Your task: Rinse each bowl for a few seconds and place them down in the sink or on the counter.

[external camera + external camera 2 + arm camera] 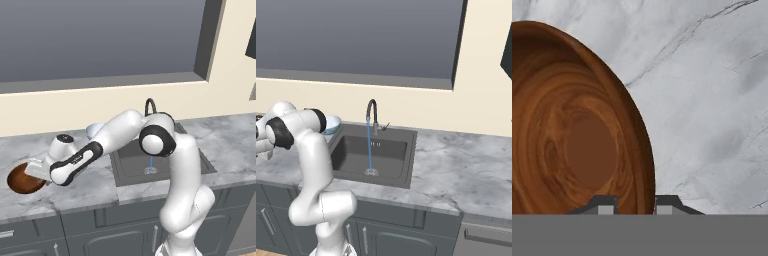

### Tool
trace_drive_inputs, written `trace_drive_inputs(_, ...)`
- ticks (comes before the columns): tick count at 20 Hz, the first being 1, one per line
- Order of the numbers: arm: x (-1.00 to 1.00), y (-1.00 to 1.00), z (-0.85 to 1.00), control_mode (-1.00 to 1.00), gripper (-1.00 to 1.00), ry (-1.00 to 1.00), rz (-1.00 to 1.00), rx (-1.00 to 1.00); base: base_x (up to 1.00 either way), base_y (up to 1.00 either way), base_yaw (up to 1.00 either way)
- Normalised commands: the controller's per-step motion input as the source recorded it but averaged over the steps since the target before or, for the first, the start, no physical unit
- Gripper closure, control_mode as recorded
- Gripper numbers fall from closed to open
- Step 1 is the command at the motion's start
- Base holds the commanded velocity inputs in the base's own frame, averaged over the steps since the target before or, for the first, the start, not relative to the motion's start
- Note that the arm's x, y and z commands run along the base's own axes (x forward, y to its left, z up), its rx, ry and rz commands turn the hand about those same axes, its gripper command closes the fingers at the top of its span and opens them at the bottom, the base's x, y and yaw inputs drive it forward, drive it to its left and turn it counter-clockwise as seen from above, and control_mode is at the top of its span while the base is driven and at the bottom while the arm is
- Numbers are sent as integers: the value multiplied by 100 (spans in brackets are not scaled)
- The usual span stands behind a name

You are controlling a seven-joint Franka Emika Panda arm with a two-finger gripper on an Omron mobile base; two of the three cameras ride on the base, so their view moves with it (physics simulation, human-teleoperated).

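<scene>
A simulated kitchen, mid-chore: the white arm reaches far out over the marbled counter (90, 192) to the left of the sink (130, 167), its gripper (636, 206) set down on the rim of the wood-grained brown bowl (24, 179); in the hand view the two dark fingertips (602, 206) straddle the near wall of that bowl, one inside and one outside, drawn close on the rim in what looks like a pinch; the bowl hangs tilted in the gripper, already lifted off the stone. The second bowl, the pale blue-white bowl (332, 124), rests on the counter just beside the basin's left edge, partly hidden behind the arm. At the gooseneck faucet (371, 112) a thin blue stream of water (370, 147) falls straight to the round drain (371, 172), so the tap is already running. By this showing the job has barely started: neither bowl is under the water, and nothing lies inside the basin; the brown bowl must be carried to the stream, held there briefly and set down, and then the pale one must get the same treatment.
</scene>
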Motion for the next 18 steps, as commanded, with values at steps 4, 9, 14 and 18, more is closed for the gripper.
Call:
trace_drive_inputs(4,-22,-4,8,-100,100,1,-11,0,0,0,0)
trace_drive_inputs(9,-44,-29,31,-100,100,0,-19,0,0,0,0)
trace_drive_inputs(14,-29,-31,40,-100,100,-7,-27,-1,0,0,0)
trace_drive_inputs(18,-1,-22,57,-100,100,-6,-29,-10,0,0,0)
